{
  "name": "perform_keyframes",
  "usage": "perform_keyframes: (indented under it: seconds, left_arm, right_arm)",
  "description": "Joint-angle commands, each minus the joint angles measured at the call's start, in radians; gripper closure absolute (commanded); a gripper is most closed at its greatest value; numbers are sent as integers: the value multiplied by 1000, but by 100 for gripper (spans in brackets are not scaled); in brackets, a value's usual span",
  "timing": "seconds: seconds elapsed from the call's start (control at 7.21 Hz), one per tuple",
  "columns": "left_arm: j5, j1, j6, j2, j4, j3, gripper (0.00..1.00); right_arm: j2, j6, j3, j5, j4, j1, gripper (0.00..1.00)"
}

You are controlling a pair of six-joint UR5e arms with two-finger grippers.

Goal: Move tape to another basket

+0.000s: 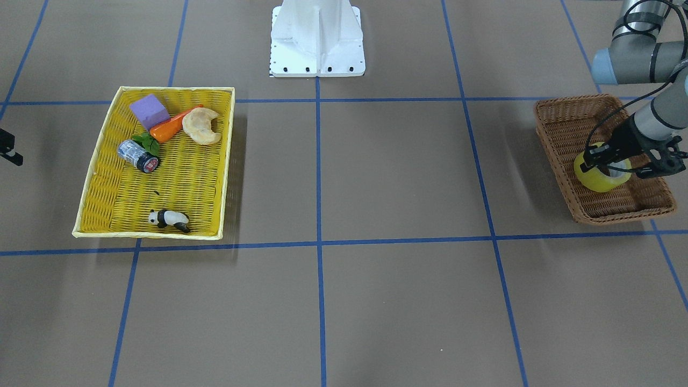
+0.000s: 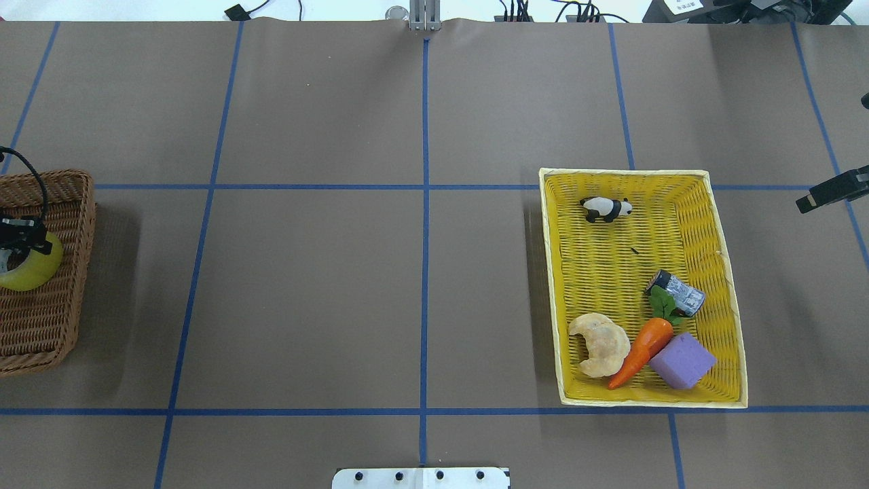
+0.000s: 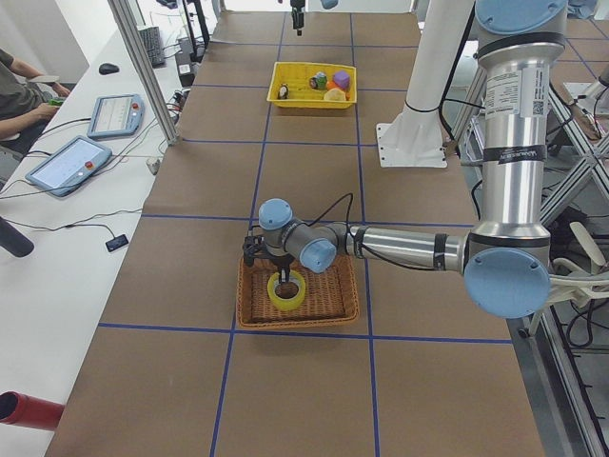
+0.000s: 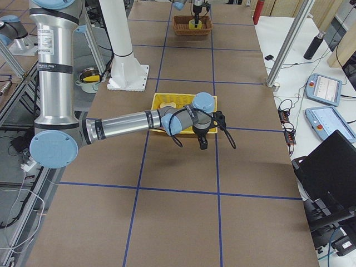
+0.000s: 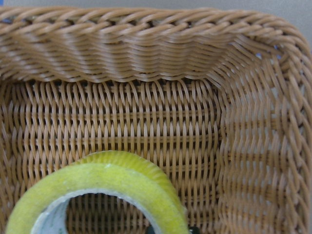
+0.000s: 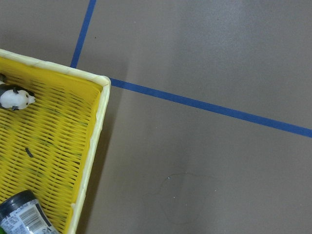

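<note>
The tape, a yellow roll with a pale core, sits tilted inside the brown wicker basket at the table's left end. My left gripper reaches down into that basket and is opening at the roll's wall, one finger in the core and one outside. In the left wrist view the tape fills the bottom edge against the basket's weave. The overhead view shows the tape at the left edge in the basket. My right gripper hovers beside the yellow basket; I cannot tell its state.
A yellow woven basket on the right side holds a toy panda, a grey cylinder, a carrot, a croissant and a purple block. The robot's white base stands at the table's middle edge.
</note>
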Motion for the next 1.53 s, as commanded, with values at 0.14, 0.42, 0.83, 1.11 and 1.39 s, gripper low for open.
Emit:
perform_keyframes:
  seconds: [0.14,0.42,0.83,1.11,1.39]
  left_arm:
    - [8,-32,51,15,21,-92,2]
    - [9,-124,288,12,285,-247,2]
    - [-36,-299,637,4,495,-306,2]
    - [-98,-356,645,39,483,-293,2]
    - [-98,-371,737,50,492,-243,2]
  right_arm:
    - [3,6,27,11,-27,6,0]
    - [23,-29,39,53,-109,87,0]
    - [1,-270,27,-22,-234,168,0]
    - [67,-486,33,-85,-481,267,0]
    - [77,-475,39,-111,-511,265,0]
